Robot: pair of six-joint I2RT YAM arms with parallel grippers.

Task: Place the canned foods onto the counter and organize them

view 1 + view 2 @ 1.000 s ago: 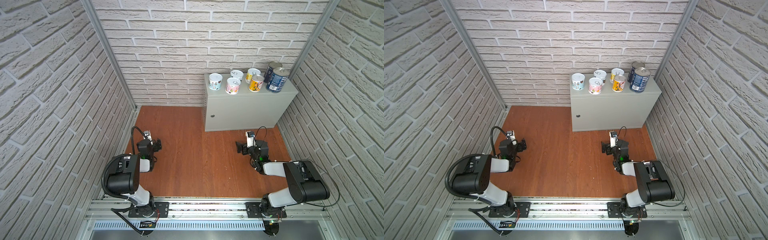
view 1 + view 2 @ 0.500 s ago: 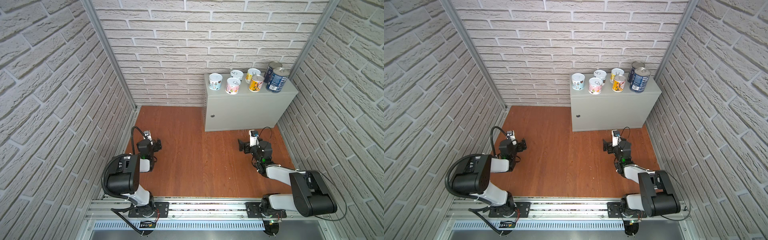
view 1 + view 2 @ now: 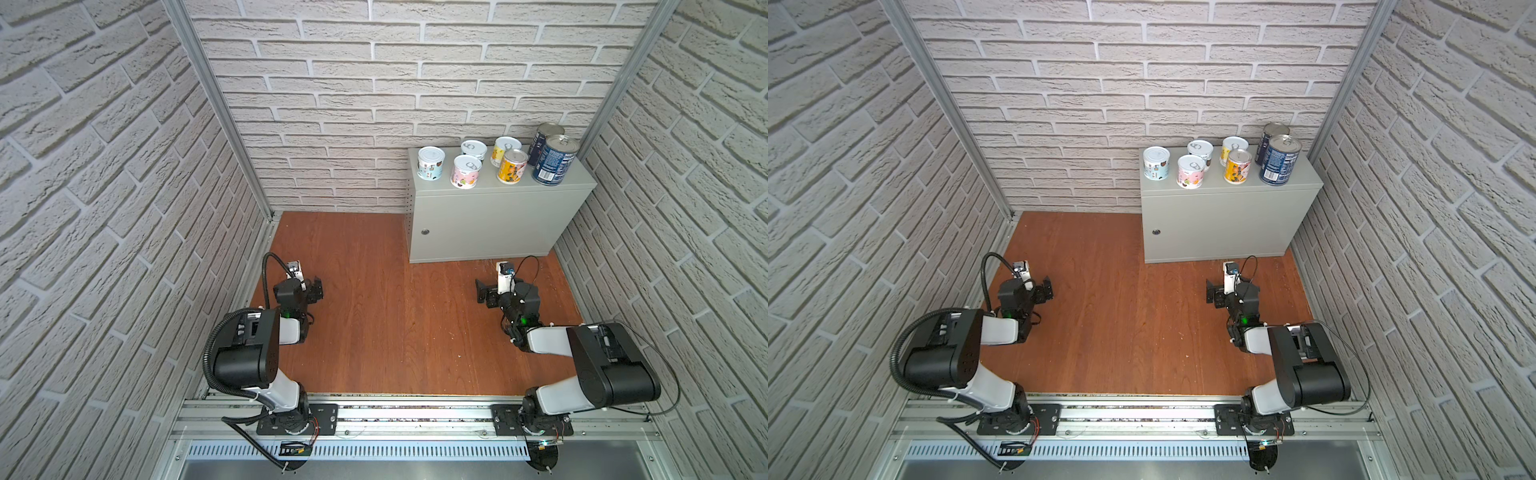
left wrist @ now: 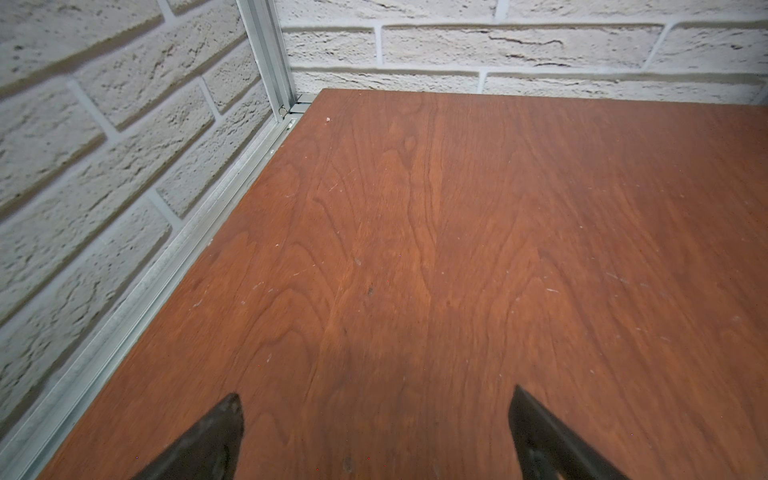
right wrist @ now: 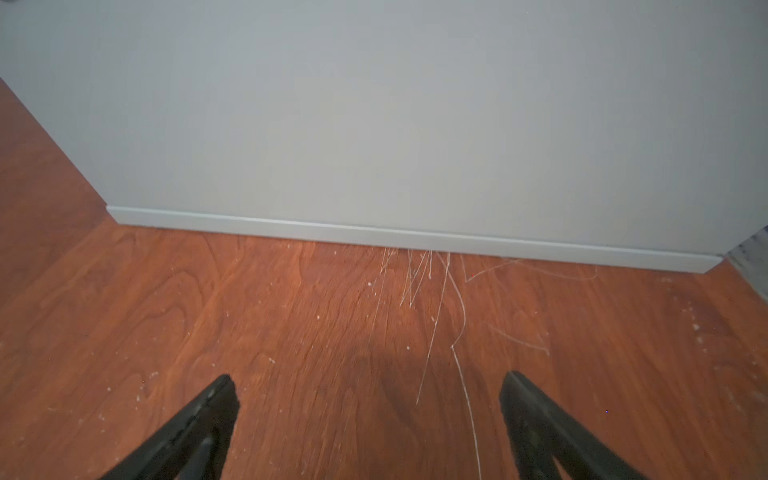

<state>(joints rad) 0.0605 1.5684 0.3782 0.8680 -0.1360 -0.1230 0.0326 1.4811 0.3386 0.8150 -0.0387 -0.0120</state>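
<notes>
Several canned foods stand upright on the counter (image 3: pixel 490 224) (image 3: pixel 1221 224), a pale grey cabinet at the back right. From its left end come a white tin (image 3: pixel 431 163), a grey one (image 3: pixel 473 150), a pink one (image 3: pixel 466 171), a yellow one (image 3: pixel 505 151) and an orange one (image 3: pixel 512 166). Two taller dark blue tins (image 3: pixel 555 159) stand at its right end. My left gripper (image 3: pixel 309 290) (image 4: pixel 376 399) hangs open and empty over the floor at the left. My right gripper (image 3: pixel 494 291) (image 5: pixel 368 380) is open and empty, low before the counter's front.
The wooden floor (image 3: pixel 395 299) is bare between the arms. Brick walls close in the left, back and right. An aluminium rail (image 3: pixel 415 415) carrying both arm bases runs along the near edge. Fine scratches (image 5: pixel 432 291) mark the floor at the counter's foot.
My right arm has shifted and its gripper now sits slightly nearer the counter's front. The left arm and the tins have not moved.
</notes>
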